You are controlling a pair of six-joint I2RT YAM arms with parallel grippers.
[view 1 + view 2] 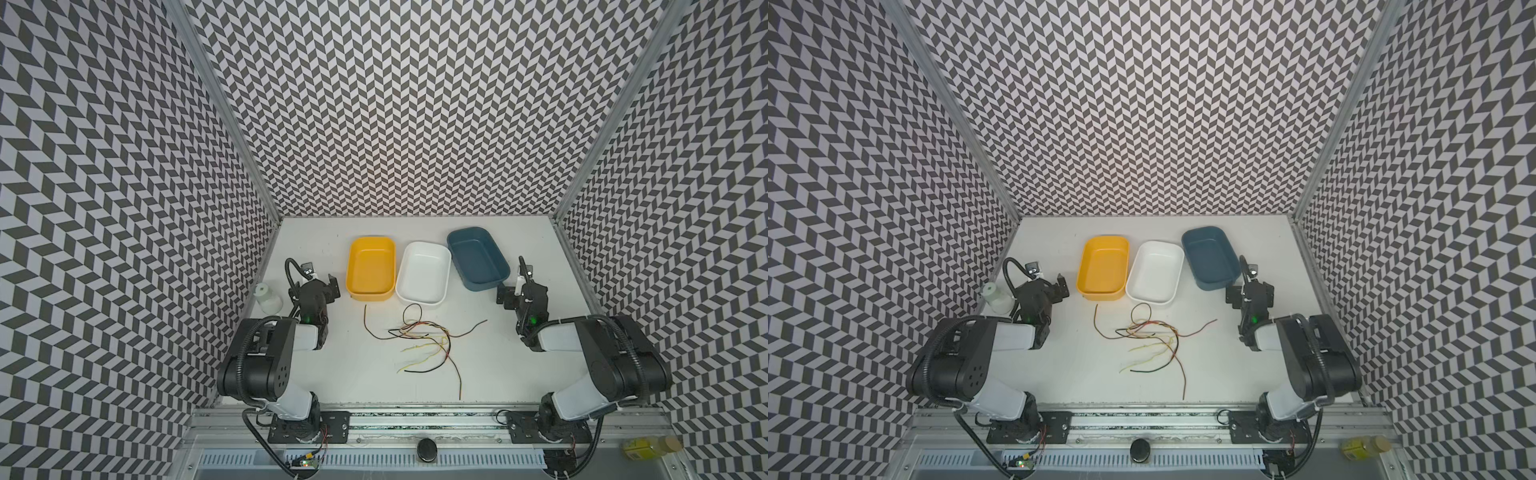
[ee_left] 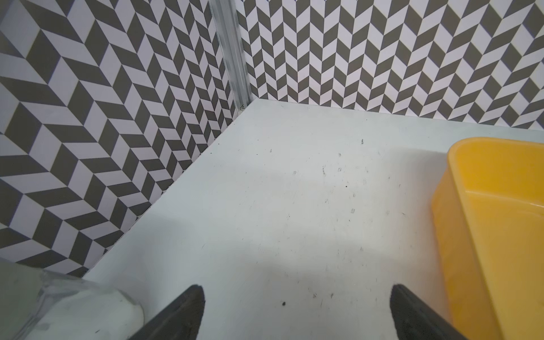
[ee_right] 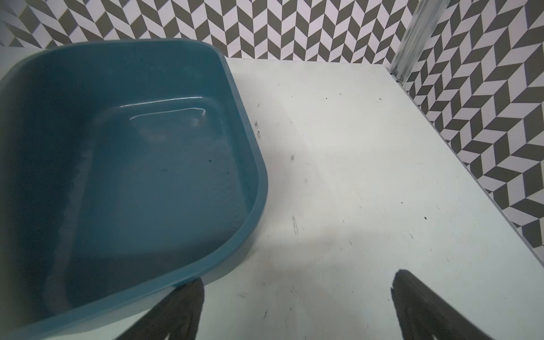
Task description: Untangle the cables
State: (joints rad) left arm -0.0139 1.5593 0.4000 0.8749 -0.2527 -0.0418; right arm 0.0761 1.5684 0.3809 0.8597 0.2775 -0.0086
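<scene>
The cables [image 1: 428,338] lie in a loose tangle of thin red, black and pale yellow wires on the white table, in front of the trays; both top views show them [image 1: 1154,338]. One red-black strand trails toward the front edge. My left gripper [image 1: 321,286] hovers left of the tangle beside the yellow tray, open and empty [image 2: 297,297]. Over on the right, near the blue tray's front corner, my right gripper [image 1: 521,293] is also open and empty [image 3: 297,291]. Neither wrist view shows the cables.
Behind the cables stand three empty trays in a row: yellow [image 1: 371,294], white [image 1: 419,300] and blue [image 1: 482,284]. A white bottle [image 1: 267,297] is by the left wall next to the left arm. Patterned walls close in three sides.
</scene>
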